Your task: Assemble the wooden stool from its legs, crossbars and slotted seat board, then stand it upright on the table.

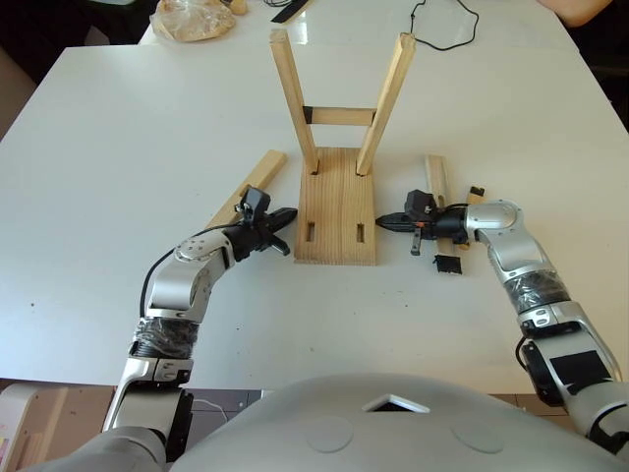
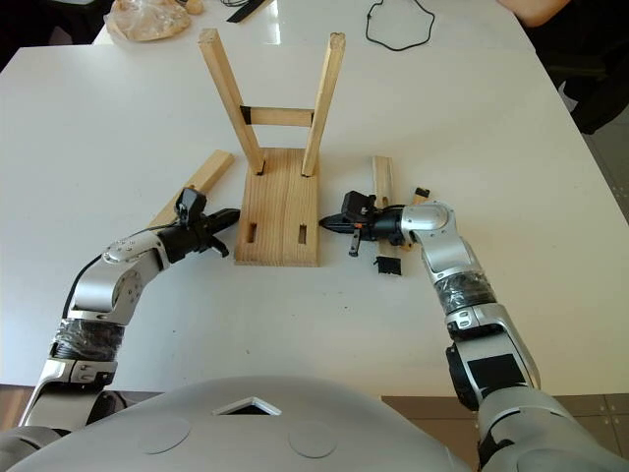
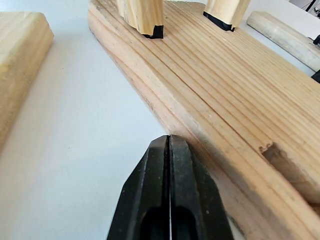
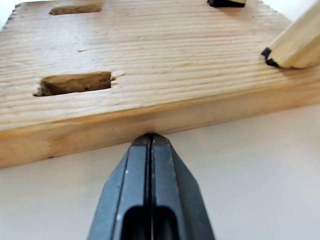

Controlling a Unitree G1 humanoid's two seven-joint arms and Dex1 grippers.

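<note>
White tabletop carries a pale pine seat board lying flat at centre frame. Two legs rise from its far slots, joined by a crossbar; the two near slots stand open. A loose leg lies centre-left. The left hand and right hand, fingers pressed together, point at the board's side edges.

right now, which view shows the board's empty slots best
Left eye view: both slots show whole from above. The right eye view matches it. The right wrist view sees both at a low slant; the left wrist view catches part of one.
</note>
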